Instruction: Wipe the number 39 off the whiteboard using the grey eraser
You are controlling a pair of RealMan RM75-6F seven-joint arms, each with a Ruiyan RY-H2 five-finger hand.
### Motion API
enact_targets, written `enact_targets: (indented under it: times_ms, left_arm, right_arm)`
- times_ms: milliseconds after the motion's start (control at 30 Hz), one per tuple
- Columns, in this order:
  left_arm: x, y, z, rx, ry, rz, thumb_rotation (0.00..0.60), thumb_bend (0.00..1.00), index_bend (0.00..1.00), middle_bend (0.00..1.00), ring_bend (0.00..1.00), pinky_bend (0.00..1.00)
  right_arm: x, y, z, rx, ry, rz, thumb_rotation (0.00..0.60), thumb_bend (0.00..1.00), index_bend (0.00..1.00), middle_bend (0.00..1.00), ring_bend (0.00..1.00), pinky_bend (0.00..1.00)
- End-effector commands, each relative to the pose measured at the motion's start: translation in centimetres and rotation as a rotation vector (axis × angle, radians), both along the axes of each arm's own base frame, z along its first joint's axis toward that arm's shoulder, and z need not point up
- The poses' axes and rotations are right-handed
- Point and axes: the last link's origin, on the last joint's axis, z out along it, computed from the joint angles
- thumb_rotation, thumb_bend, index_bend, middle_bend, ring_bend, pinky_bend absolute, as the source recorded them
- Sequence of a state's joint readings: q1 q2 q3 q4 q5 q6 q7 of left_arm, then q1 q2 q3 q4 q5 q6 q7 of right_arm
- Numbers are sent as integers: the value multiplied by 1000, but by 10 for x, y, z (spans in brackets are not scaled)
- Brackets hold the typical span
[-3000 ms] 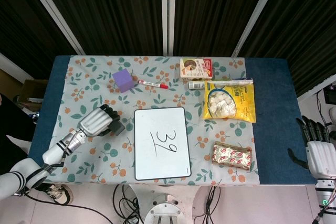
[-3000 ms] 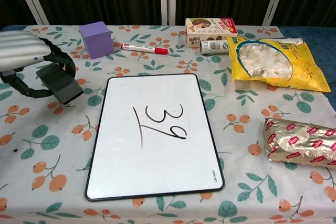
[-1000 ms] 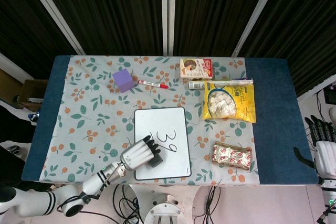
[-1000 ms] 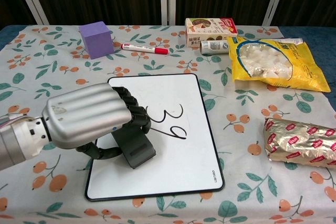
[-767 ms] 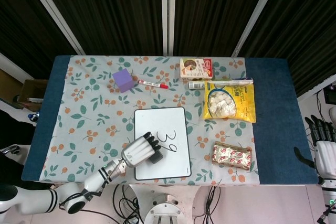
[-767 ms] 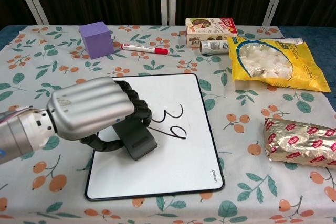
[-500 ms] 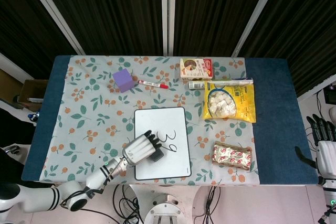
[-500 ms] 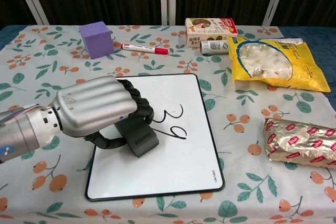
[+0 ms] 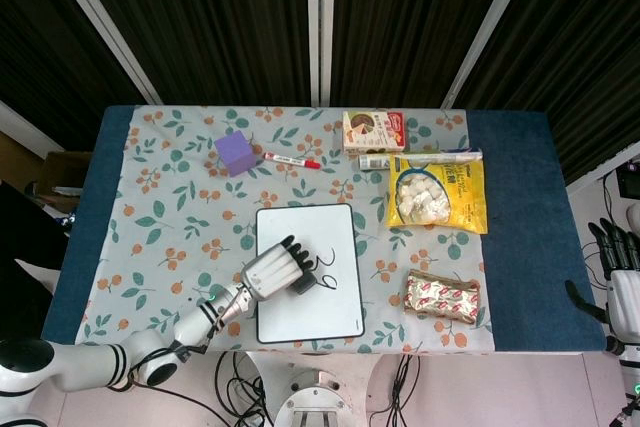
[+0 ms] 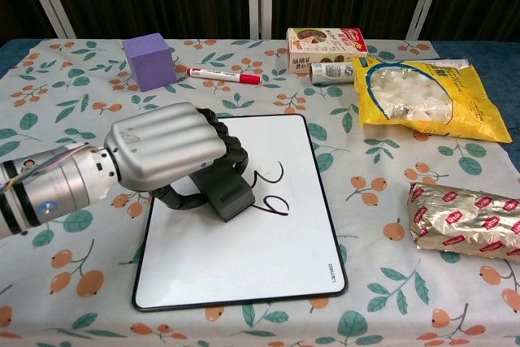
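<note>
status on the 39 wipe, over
Left hand holds grey eraser on whiteboard. Digits partly showing. Right hand open, off-table. Nothing blocking.

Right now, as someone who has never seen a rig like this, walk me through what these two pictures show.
This is a two-armed robot at a table. One picture looks down from its head, the other forward from its chest. Its silver left robot hand holds a grey block eraser on the white rectangular whiteboard, beside what shows of the handwritten black number. The right robot hand hangs off the table's edge, fingers apart, holding nothing. On the floral tablecloth lie a purple cube, a red marker pen, a small snack box, a yellow snack bag and a gold foil packet.
</note>
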State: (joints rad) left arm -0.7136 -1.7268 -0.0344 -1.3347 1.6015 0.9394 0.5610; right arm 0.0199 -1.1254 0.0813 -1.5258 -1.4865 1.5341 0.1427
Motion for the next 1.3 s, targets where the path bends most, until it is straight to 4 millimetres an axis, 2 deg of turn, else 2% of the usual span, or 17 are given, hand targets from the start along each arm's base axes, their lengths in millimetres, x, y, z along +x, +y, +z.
enact_targets:
  times_ms: [33,333,533,733,1133,1300]
  left_arm:
    - [2,9,-2,3,0,12,600,484,723,627,518,300]
    - [2,39,-4,17,10,43,600,489,723,627,521,308]
    - [1,47,-4,21,-8,62,600,489,723,627,522,307]
    - [5,36,-7,-5,-32,36,600,491,725,628,524,308]
    - [26,-9,-10,-96,-98,-45,600,491,727,630,525,307]
    - [28,-24,-16,-127,-91,-66,600,490,730,631,526,307]
  right_arm:
    - [0,0,0,-1,0,-1,600,209,0,0,0,0]
    - [3,0,2,-6,6,2,600,210,0,0,0,0]
    - [2,1,2,-6,7,-4,600,210,0,0,0,0]
    - [2,-1,0,0,6,-1,600,210,0,0,0,0]
    - [0,0,2,-5,3,-3,600,210,0,0,0,0]
    - [0,1,1,-3,-5,2,600,210,0,0,0,0]
